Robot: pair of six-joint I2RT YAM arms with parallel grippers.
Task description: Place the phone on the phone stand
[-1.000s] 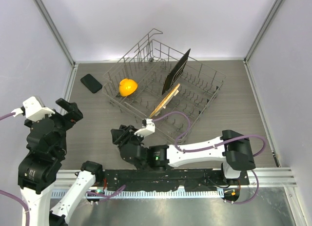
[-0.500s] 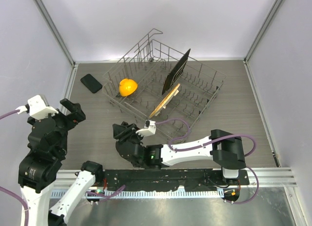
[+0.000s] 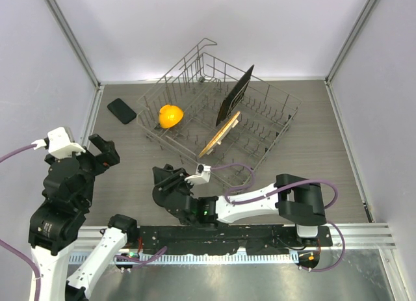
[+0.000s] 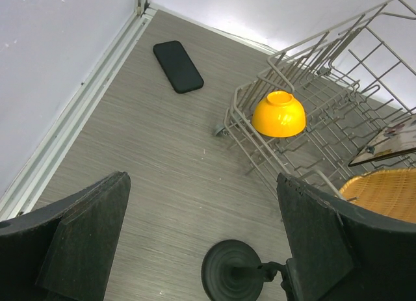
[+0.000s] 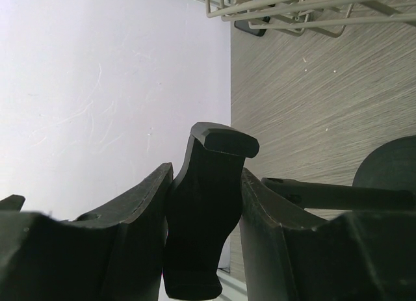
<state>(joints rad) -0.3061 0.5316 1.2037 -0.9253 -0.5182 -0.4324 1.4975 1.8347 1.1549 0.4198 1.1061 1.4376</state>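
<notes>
The phone [image 3: 121,110], a flat black slab, lies on the table at the back left, beside the rack; it also shows in the left wrist view [image 4: 178,66]. My right gripper [image 3: 171,189] is shut on the clip end [image 5: 208,203] of the black phone stand [image 3: 164,179], front centre. The stand's disc base [image 4: 231,272] and short arm [image 5: 331,196] show; the base also shows in the right wrist view [image 5: 390,168]. My left gripper [image 3: 99,155] is open and empty, above the table left of the stand, well short of the phone.
A grey wire dish rack [image 3: 273,129] fills the back centre. It holds an orange bowl [image 3: 170,115], an upright black board [image 3: 235,94] and a wicker piece [image 3: 220,134]. White walls close in the left, back and right.
My left arm has moved a little to the right and forward. My right gripper has shifted slightly with the stand. The phone has not moved.
</notes>
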